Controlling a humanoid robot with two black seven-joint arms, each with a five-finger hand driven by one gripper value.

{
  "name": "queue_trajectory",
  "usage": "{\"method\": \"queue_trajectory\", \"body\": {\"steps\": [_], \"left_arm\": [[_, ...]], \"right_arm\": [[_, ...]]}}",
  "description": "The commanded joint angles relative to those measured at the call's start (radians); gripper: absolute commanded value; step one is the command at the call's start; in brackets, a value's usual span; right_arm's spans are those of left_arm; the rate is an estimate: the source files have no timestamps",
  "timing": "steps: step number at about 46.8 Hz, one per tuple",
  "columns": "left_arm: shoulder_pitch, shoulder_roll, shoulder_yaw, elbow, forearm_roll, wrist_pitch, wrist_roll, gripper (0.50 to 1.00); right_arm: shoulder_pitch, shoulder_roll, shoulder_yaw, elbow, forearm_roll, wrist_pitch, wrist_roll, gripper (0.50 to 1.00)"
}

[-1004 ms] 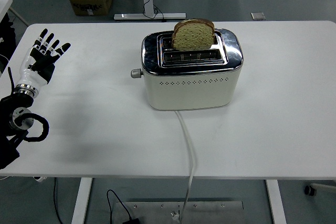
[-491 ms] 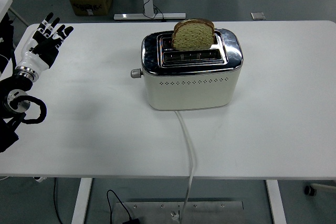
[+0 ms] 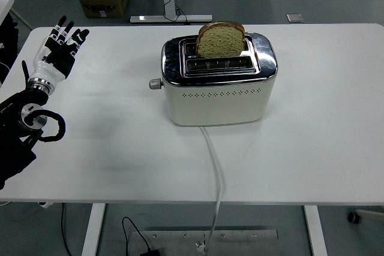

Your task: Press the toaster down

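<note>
A cream toaster (image 3: 219, 90) with a chrome top stands in the middle of the white table (image 3: 324, 136). A slice of brown bread (image 3: 221, 39) stands up out of its far slot. The toaster's lever knob (image 3: 155, 84) sticks out from its left end and sits high. My left hand (image 3: 60, 49) is at the table's far left, raised above the surface, fingers spread and empty, well left of the toaster. My right hand is out of view.
The toaster's white cord (image 3: 214, 166) runs from its front over the table's near edge. A cardboard box (image 3: 103, 3) and a desk frame base (image 3: 171, 18) are on the floor beyond the table.
My left hand has risen and shifted slightly right and toward the far side of the table. The toaster, lever and bread have not moved.
</note>
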Motion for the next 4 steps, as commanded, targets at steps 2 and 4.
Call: {"method": "queue_trajectory", "body": {"steps": [2,4], "left_arm": [[0.000,0.000,0.000,0.000,-0.001,-0.005,-0.003,1.000],[0.002,0.000,0.000,-0.001,0.000,-0.005,-0.004,1.000]], "right_arm": [[0.000,0.000,0.000,-0.001,-0.002,0.000,0.001,0.998],[0.000,0.000,0.000,-0.001,-0.003,0.000,0.001,0.998]]}}
